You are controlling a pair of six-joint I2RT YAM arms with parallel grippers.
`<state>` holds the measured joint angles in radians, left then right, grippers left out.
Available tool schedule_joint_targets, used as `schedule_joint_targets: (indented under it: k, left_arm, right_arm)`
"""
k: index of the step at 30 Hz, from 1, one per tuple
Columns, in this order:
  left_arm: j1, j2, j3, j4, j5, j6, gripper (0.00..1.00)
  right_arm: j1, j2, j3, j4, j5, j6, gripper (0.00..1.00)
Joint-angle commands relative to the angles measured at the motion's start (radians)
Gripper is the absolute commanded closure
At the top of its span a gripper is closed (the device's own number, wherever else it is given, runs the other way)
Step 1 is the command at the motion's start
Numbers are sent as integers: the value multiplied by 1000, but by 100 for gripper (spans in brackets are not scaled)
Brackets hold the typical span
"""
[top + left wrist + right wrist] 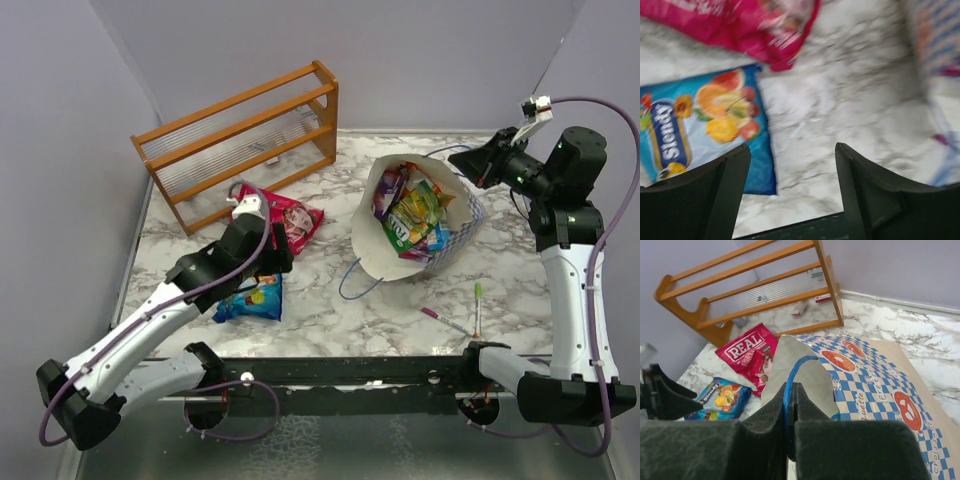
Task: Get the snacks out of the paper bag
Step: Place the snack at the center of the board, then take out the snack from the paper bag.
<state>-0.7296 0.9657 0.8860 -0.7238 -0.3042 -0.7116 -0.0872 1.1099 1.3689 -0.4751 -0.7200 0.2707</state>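
The right hand [789,392] clamps the cord handle [796,364] of the paper bag [875,390]; cord slip may collapse the mouth over the snacks [413,215]. The left hand [791,155], left of the bag, is apart and empty.

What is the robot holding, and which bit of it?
The right gripper pinches the bag by its blue handle. The left gripper is open, holding nothing.
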Motion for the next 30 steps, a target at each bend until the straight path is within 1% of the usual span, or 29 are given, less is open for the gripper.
schedule_joint_targets:
  k: [1,5,7,9,11,13,14,17,19,20,21,22,24,26,28,30]
  left_arm:
    - [-1,-81,124,200,197,12,29]
    - [-1,-20,182,297,287,-6,37]
    - [-5,19,199,326,295,-23,41]
    - [-35,49,202,379,289,-45,44]
    - [-121,75,206,453,223,-48,44]
    - [-250,125,248,470,105,-13,45]
    - [-313,175,279,466,52,13,45]
    - [-417,311,395,422,-40,75,45]
    - [-469,399,459,399,-142,129,46]
    - [-490,440,499,399,-201,169,47]
    - [-503,486,528,397,-254,204,50]
    - [-506,532,555,394,-290,240,53]
    - [-501,623,622,362,-350,267,57]
    - [-499,697,689,369,-367,319,62]
    - [-494,755,694,428,-364,369,68]
    - [-482,792,675,476,-371,381,74]
  right_arm:
    - [-4,-34,-10,21,-78,10,98]
    - [-5,-41,-14,25,-84,11,99]
    - [-5,-46,-16,33,-85,17,99]
    - [-5,-48,-17,36,-85,21,99]
    - [-5,-46,-16,34,-87,21,99]
    - [-5,-43,-11,31,-86,19,99]
    - [-5,-42,-9,30,-86,21,99]
    - [-4,-42,-6,36,-98,29,99]
    - [-5,-43,-6,43,-107,35,99]
    - [-5,-45,-6,45,-108,37,99]
    - [-5,-45,-6,47,-108,37,99]
    - [-5,-46,-7,47,-108,39,99]
    - [-5,-43,-2,46,-111,38,99]
    - [-5,-40,5,43,-116,38,99]
    - [-5,-41,12,43,-118,40,99]
    - [-5,-41,16,49,-119,48,99]
